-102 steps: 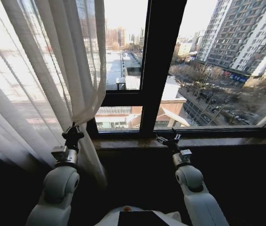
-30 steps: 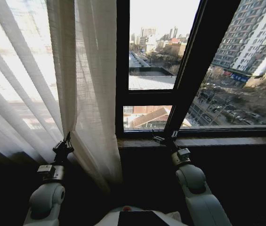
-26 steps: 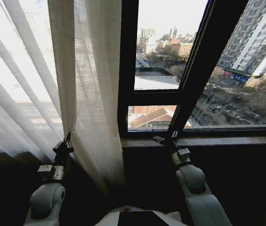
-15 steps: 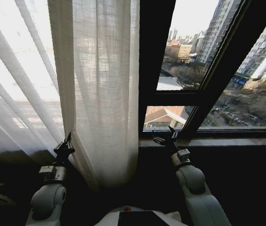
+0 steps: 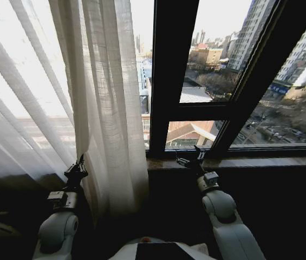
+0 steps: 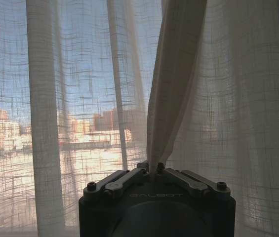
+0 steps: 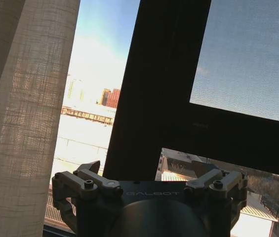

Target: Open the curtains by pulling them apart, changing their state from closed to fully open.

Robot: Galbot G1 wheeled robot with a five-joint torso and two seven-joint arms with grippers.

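Head view: window frame [image 5: 173,65] beside curtains [image 5: 104,97].

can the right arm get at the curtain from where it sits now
Probably not without shifting. The right gripper hangs open at the window sill in front of the dark frame bar, apart from the curtain. Nothing blocks the way, but the fabric hangs off toward the left gripper, which is shut on it.
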